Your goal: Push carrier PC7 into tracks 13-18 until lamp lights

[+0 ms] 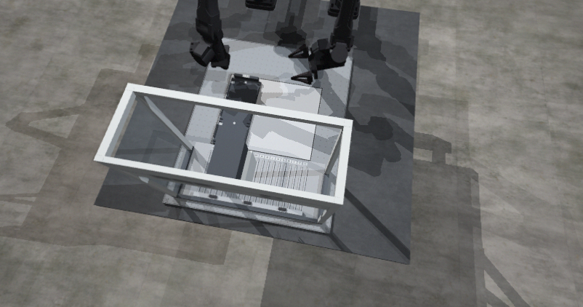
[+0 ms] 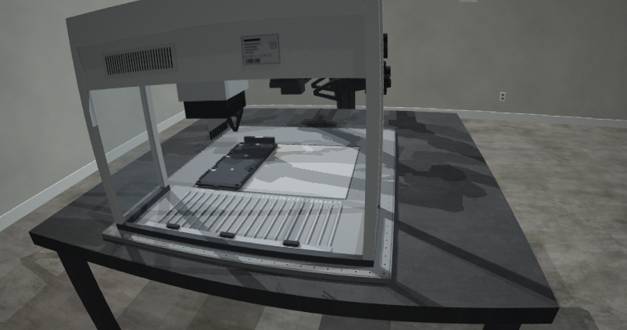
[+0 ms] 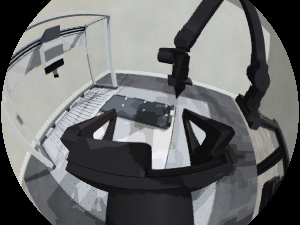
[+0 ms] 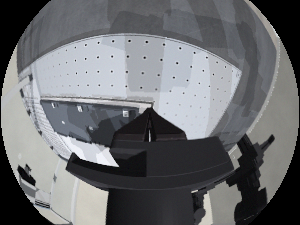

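The dark carrier PC7 (image 1: 244, 92) (image 2: 232, 170) (image 3: 142, 110) (image 4: 75, 119) lies flat in front of the loading rails (image 2: 263, 213), its handle (image 1: 246, 77) (image 2: 259, 140) toward the arms. Its far end is close to the rail starts. My right gripper (image 2: 235, 130) (image 3: 176, 98) (image 4: 149, 111) is shut and empty, with its tips close to the carrier's handle end; contact cannot be told. My left gripper (image 1: 291, 67) (image 3: 149, 112) is open and empty, off to the other side of the handle. The lamp (image 1: 212, 196) (image 2: 173, 225) behind tracks 13-18 looks dark.
A white frame (image 1: 344, 161) (image 2: 373, 152) stands around and over the rails. A head with a black underside (image 2: 215, 108) hangs inside it. A bright panel (image 1: 286, 141) (image 2: 307, 173) lies beside the carrier. Two more dark blocks (image 2: 227, 234) sit behind the other tracks.
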